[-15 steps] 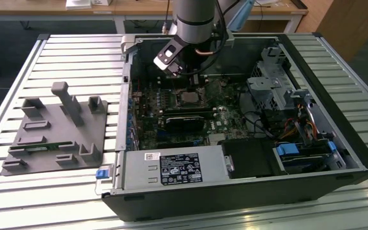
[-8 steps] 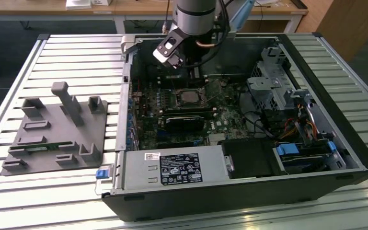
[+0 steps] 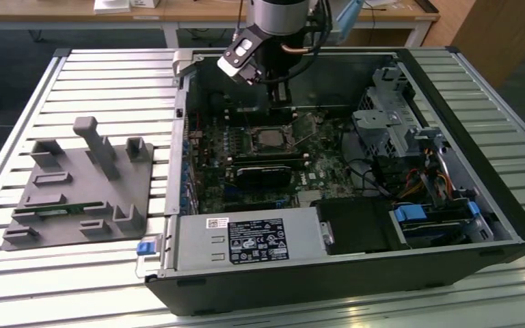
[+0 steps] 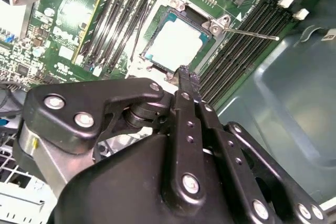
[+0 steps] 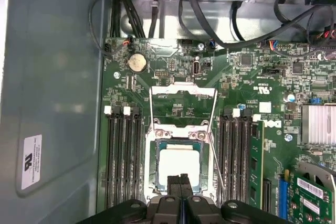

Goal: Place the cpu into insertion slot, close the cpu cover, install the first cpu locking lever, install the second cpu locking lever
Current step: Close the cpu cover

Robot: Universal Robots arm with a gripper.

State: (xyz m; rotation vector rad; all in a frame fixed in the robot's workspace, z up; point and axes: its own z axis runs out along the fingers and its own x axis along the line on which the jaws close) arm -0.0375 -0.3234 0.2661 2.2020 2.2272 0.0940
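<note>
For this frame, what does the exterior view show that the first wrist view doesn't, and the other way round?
Exterior view: the whole open computer case on the slatted table, a grey fixture tray on the exterior view's left, and the labelled power supply.
First wrist view: close board detail, with a round coin battery and the cpu cover apparently swung open off the insertion slot.
Both: the cpu sitting in that slot, with the gripper by its edge, fingers shut.

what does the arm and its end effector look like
The arm is a silver-grey cylinder. The end effector is matte black: flat linkage bars pinned with silver bolts, tapering to two slim fingers. A white-and-black box and black cables sit alongside.
</note>
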